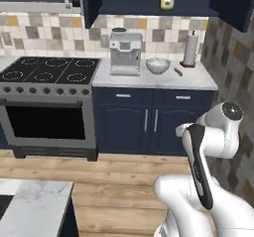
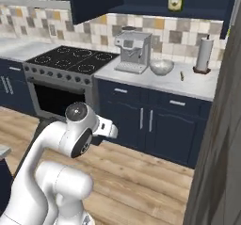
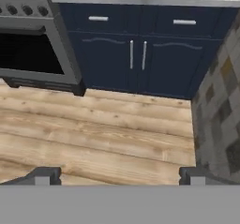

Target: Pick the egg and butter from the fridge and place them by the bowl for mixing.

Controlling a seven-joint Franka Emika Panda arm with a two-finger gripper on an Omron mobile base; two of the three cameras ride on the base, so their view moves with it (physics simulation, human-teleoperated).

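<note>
1. Butter (image 1: 178,72) is lying on the marble counter (image 1: 198,80) just to the right of the bowl (image 1: 158,65), apart from it and not touching; in the right base view the same thin yellow-green stick (image 2: 181,76) is showing on the counter (image 2: 207,85) between the bowl (image 2: 161,67) and the paper towel roll (image 2: 204,54). That half of the task is looking done.

2. Bowl is sitting beside the coffee machine (image 1: 124,52), on that machine's right, with nothing visible inside it from these angles.

3. Egg is not lying anywhere near the bowl, so I am judging that it is the item left to fetch and set down there.

4. Gripper (image 3: 117,174) is pointing down and forward, toward the wooden floor (image 3: 93,138) and the navy cabinet doors (image 3: 136,59) that stand below the bowl's counter. Its two fingertips (image 3: 44,175) are standing wide apart at the bottom of the hand view, and nothing is lying between them, so the hand is spread and carrying nothing.

5. Arm is folded close over the base, well back from the bowl's counter and not reaching for it.

6. Remaining work, as I judge it: going to the fridge, taking the egg, and bringing it back beside the bowl.
</note>
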